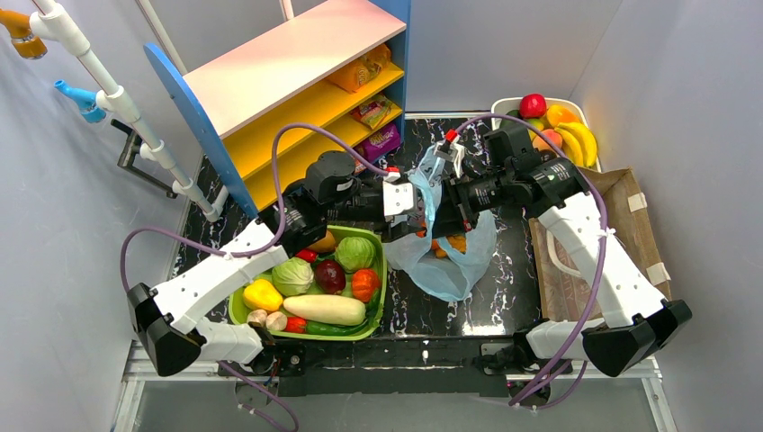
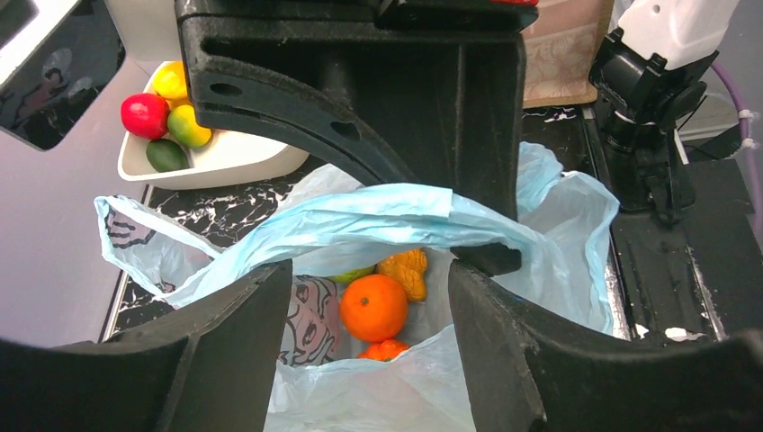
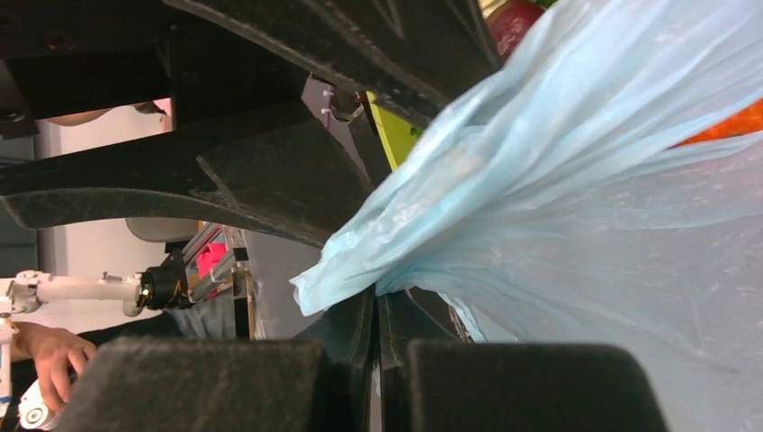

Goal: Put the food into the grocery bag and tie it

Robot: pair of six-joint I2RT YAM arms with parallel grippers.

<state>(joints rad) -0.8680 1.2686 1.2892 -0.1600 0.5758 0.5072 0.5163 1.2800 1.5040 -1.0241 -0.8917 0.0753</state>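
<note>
Bag (image 1: pixel 447 270) sits mid-table, just right of the green basket (image 1: pixel 384 288), its mouth lifted toward the far side. Food is in: an orange (image 2: pixel 373 307) on the bottom, with two smaller orange-coloured pieces beside it. Loading looks done to me. The tie is the step in hand.

Right pincer (image 3: pixel 378 310): closed tight on a bunched fold of the bag's plastic, holding it up off the table. Left pincer (image 2: pixel 369 360): jaws wide, nothing in them, hanging over the open mouth. A band of blue film (image 2: pixel 360 216) stretches across just beyond its tips.

How I'd do it: close the left on that band, well in from its edge, so both sides are gripped before any crossing. The film looks thin and slippery, and a shallow bite would likely slide out. Leave the right pincer as the anchor for tension, and no jerks, or the orange may roll.

Room: the pincers are almost nose to nose, so there is little margin between them. The basket rim is close on the left. A paper bag (image 1: pixel 634 225) lies to the right, a fruit tray (image 1: pixel 517 101) far right, a shelf (image 1: pixel 297 63) far left. Bare table (image 1: pixel 513 288) shows on the near right of the bag, which I judge the safest way to pull.
</note>
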